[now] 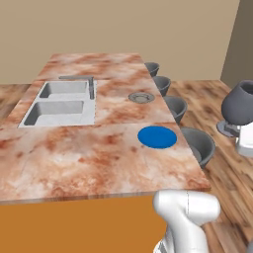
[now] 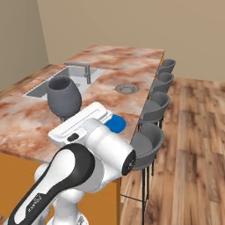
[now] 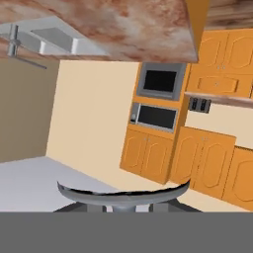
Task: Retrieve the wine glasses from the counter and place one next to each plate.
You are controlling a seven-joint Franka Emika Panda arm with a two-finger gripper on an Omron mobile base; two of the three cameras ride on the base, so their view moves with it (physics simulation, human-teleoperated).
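Item: wine glass (image 2: 64,97), left of frame, gripped by the fingers above the counter (image 2: 26,118); risk: tilted carry may tip it beside the blue plate (image 2: 116,124).

Arm raised, elbow bent, hand turned sideways; claw (image 2: 66,115) clamped on wine glass (image 2: 64,96) stem, glass upright.

The counter (image 1: 89,153) fills the centre of the left base view. A double sink (image 1: 62,104) with a faucet (image 1: 84,81) sits at 10 o'clock. A blue plate (image 1: 157,137) lies near the right edge of the counter, with a grey plate (image 1: 141,97) beyond it at 12 o'clock. Four stools (image 1: 197,146) line that edge. A wine glass (image 1: 239,105) is at 3 o'clock, above the wooden floor (image 1: 217,99).
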